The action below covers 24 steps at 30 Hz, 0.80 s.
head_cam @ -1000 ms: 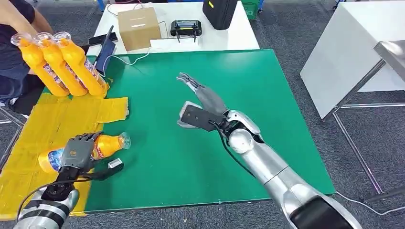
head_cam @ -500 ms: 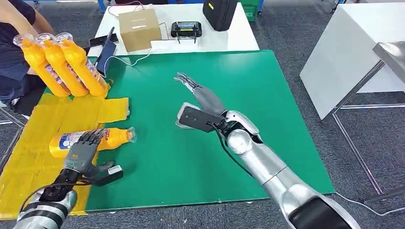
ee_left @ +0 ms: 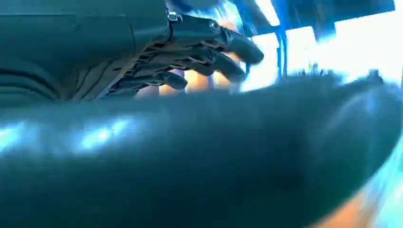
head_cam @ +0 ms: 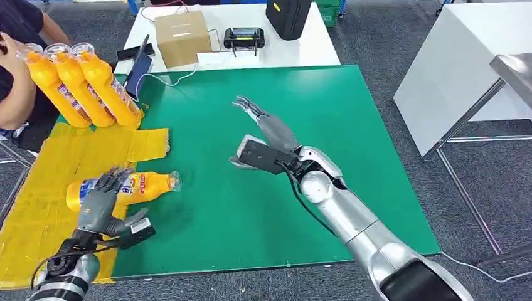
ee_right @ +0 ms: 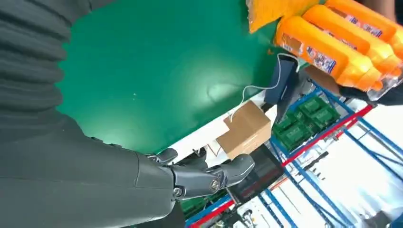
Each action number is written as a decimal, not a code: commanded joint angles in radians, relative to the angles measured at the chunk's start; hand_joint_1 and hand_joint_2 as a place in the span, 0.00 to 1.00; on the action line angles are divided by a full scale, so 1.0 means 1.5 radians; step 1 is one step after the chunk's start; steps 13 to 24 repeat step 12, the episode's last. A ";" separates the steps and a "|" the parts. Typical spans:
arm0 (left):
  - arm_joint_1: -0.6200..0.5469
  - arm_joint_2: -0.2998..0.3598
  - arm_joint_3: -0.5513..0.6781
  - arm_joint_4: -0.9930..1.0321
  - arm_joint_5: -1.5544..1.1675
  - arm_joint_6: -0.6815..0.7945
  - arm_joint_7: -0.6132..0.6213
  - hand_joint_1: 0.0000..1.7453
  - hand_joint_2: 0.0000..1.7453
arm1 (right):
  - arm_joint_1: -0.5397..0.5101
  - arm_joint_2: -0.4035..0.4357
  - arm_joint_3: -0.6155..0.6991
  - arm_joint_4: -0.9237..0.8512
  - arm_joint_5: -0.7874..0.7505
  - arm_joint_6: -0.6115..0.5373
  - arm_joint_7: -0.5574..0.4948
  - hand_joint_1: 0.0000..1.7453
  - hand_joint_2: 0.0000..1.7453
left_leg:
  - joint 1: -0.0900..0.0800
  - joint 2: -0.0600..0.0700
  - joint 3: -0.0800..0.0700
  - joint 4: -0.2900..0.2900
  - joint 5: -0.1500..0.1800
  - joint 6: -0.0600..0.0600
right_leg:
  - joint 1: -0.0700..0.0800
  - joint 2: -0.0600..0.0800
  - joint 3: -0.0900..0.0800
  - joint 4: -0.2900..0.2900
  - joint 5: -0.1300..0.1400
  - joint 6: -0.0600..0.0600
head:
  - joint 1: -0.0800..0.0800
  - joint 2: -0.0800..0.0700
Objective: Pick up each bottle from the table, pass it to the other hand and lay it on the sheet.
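head view: the bottle (head_cam: 128, 187) lies on the yellow sheet (head_cam: 37, 207) by the surface's left edge. the left robot hand (head_cam: 100, 207) hovers over it, fingers spread, empty; the right robot hand (head_cam: 256, 132) is open mid-surface. a nudge could roll the bottle off.

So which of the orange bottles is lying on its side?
The single bottle by the left hand, lying flat on the yellow sheet. The three other bottles lean upright together.
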 commanded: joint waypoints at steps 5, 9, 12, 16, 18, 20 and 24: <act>0.039 -0.205 0.109 -0.353 0.519 -0.421 -0.100 0.00 0.00 | 0.227 0.062 -0.108 -0.138 0.006 -0.162 -0.136 0.00 0.00 | 0.001 -0.006 0.002 0.000 -0.002 0.000 | 0.001 0.000 0.004 -0.002 -0.002 -0.001 | 0.000 0.000; 0.057 -0.218 0.057 -0.377 0.506 -0.436 -0.116 0.00 0.00 | 0.242 0.077 -0.120 -0.150 0.029 -0.202 -0.159 0.00 0.00 | 0.000 -0.003 0.000 0.000 -0.002 0.000 | 0.000 0.002 0.001 -0.001 -0.001 0.000 | 0.000 0.000; 0.089 -0.258 0.018 -0.399 0.515 -0.420 -0.113 0.00 0.00 | 0.278 0.101 -0.146 -0.199 -0.006 -0.244 -0.207 0.00 0.00 | 0.000 -0.003 -0.001 0.000 -0.002 0.000 | 0.000 0.001 0.000 0.000 -0.001 0.000 | 0.000 0.000; 0.089 -0.258 0.018 -0.399 0.515 -0.420 -0.113 0.00 0.00 | 0.278 0.101 -0.146 -0.199 -0.006 -0.244 -0.207 0.00 0.00 | 0.000 -0.003 -0.001 0.000 -0.002 0.000 | 0.000 0.001 0.000 0.000 -0.001 0.000 | 0.000 0.000; 0.089 -0.258 0.018 -0.399 0.515 -0.420 -0.113 0.00 0.00 | 0.278 0.101 -0.146 -0.199 -0.006 -0.244 -0.207 0.00 0.00 | 0.000 -0.003 -0.001 0.000 -0.002 0.000 | 0.000 0.001 0.000 0.000 -0.001 0.000 | 0.000 0.000; 0.089 -0.258 0.018 -0.399 0.515 -0.420 -0.113 0.00 0.00 | 0.278 0.101 -0.146 -0.199 -0.006 -0.244 -0.207 0.00 0.00 | 0.000 -0.003 -0.001 0.000 -0.002 0.000 | 0.000 0.001 0.000 0.000 -0.001 0.000 | 0.000 0.000; 0.089 -0.258 0.018 -0.399 0.515 -0.420 -0.113 0.00 0.00 | 0.278 0.101 -0.146 -0.199 -0.006 -0.244 -0.207 0.00 0.00 | 0.000 -0.003 -0.001 0.000 -0.002 0.000 | 0.000 0.001 0.000 0.000 -0.001 0.000 | 0.000 0.000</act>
